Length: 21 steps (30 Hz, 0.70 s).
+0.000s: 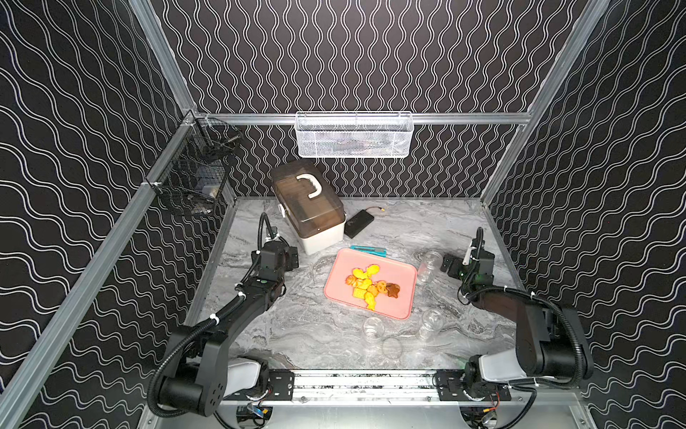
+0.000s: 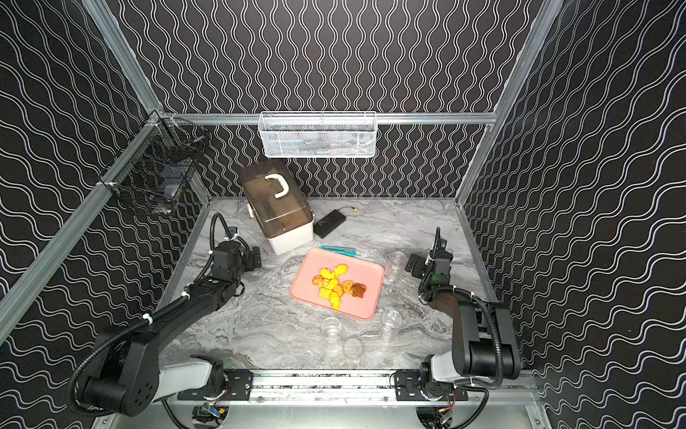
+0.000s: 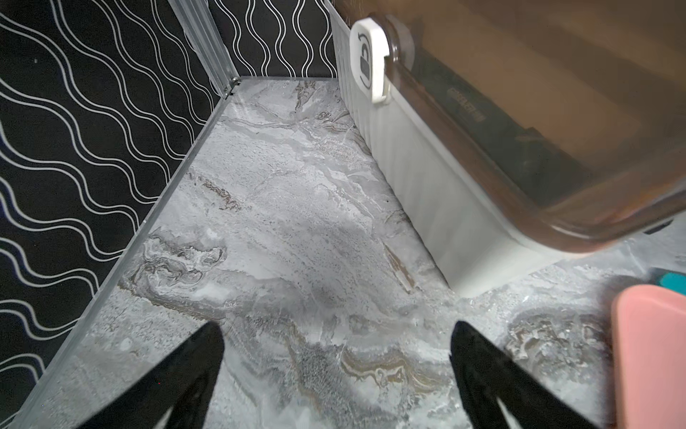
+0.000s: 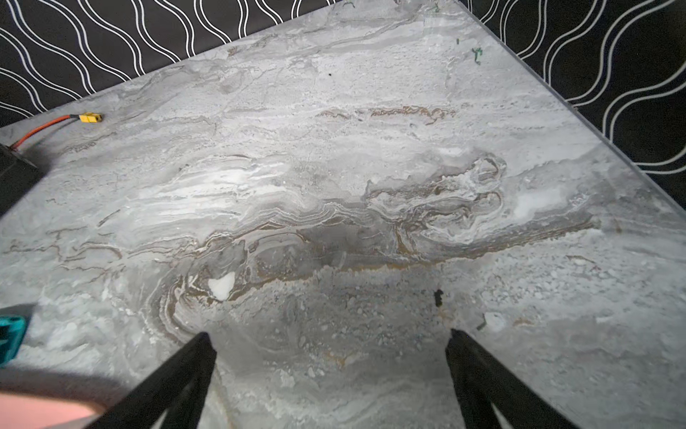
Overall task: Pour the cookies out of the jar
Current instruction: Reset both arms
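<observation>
Cookies (image 1: 371, 286) lie in a loose heap on the pink tray (image 1: 399, 273) in the middle of the marble tabletop (image 1: 297, 334). In both top views we see yellow-orange pieces with a brown star (image 1: 392, 290) at the edge of the pile on the right arm's side. None are visible on the tabletop itself. We count three clear jars around the tray: one (image 1: 428, 265) just beside its right edge and close to the right arm (image 1: 519, 308), and two (image 1: 373, 328) (image 1: 430, 323) near its front edge, with a clear ring (image 1: 391, 347) beside them. The two jars near the front edge stand upright, and all three look empty. The right jaws are spread wide with nothing between them. The right wrist view shows only bare marble there, with the tray's corner (image 4: 37, 408) off to one side. The left jaws, on the left arm (image 1: 241, 312), are also spread wide and hold nothing. They hang over bare tabletop between the side wall and the storage box (image 1: 308, 208), well apart from the tray. A teal object (image 1: 367, 250) lies against the tray's far edge, and a black pack (image 1: 358, 223) with a yellow plug (image 1: 381, 210) lies beside the box.
</observation>
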### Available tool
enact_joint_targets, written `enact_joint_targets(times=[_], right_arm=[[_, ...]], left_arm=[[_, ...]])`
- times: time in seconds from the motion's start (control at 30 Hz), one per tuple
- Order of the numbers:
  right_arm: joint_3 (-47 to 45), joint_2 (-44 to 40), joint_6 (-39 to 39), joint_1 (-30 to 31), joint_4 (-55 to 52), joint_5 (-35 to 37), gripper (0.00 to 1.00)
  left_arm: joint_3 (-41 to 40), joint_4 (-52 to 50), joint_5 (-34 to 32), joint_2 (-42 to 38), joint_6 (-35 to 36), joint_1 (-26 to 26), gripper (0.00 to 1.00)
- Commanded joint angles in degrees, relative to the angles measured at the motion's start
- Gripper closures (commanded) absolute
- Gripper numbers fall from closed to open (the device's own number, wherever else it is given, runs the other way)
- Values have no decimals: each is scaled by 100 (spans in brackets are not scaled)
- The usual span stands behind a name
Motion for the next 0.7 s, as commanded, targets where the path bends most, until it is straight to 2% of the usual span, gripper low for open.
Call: enact_joint_targets(times=[0.0, 0.1, 0.4, 0.67], right_arm=[[-76, 104, -122, -1, 793, 74, 0], [-76, 141, -108, 6, 875, 84, 0], [-244, 224, -191, 18, 1484, -76, 0], [-657, 373, -368, 96, 2467, -88, 0]], left_arm=[[-306, 1171, 23, 239, 189, 36, 2], [-552, 1746, 104, 437, 197, 88, 2], [-675, 2447, 76, 857, 601, 115, 1], [-927, 3156, 220, 1323, 624, 127, 1]])
